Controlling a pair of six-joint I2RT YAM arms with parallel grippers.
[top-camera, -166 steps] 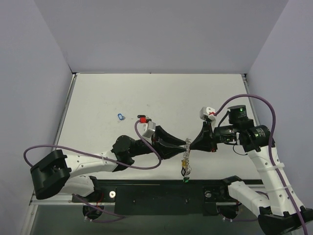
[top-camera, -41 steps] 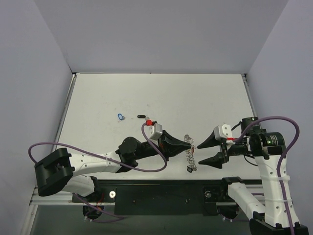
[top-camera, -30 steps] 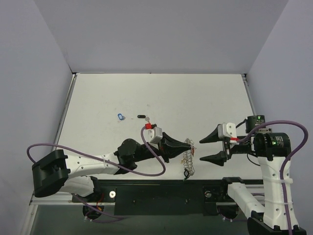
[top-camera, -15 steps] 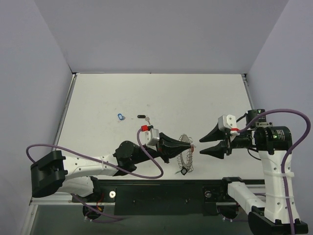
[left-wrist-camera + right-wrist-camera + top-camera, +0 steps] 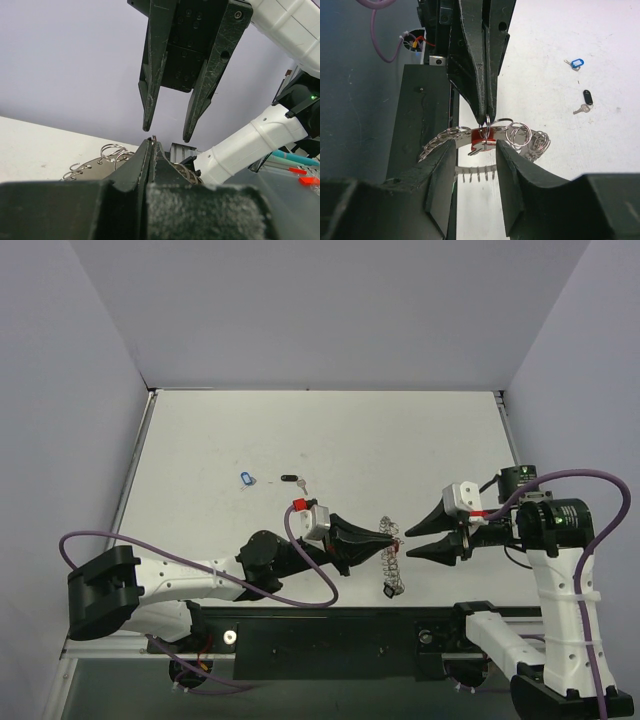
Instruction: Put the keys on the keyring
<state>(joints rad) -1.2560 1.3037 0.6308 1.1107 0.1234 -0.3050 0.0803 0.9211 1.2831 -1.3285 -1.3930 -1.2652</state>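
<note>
Overhead view, read left to right. Well to the left of the keyring, farther up the table, lie a blue key and, nearer the keyring, a black key, both loose and untouched. Next comes the left gripper, its jaws pressed together on one small wire loop at the rim of the keyring, which hangs edge-on below the tips. Just right of the keyring stands the right gripper, pointing back at it with jaws partly apart and gripping nothing. We judge the step in hand to be the presenting of the rim: one arm holds it up and the other lines up on it. The next move calls for the right gripper to advance a little and close on a loop, or on the key beside the held loop, without knocking the keyring out of the left pinch. The two loose keys are not yet fetched. The left wrist view shows what the overhead cannot: the right fingertips straddle the line of the left tips without touching them. The right wrist view alone shows a red-tagged key already on the keyring, just under the pinched loop and between the right fingers, with wire loops fanning out to either side.
</note>
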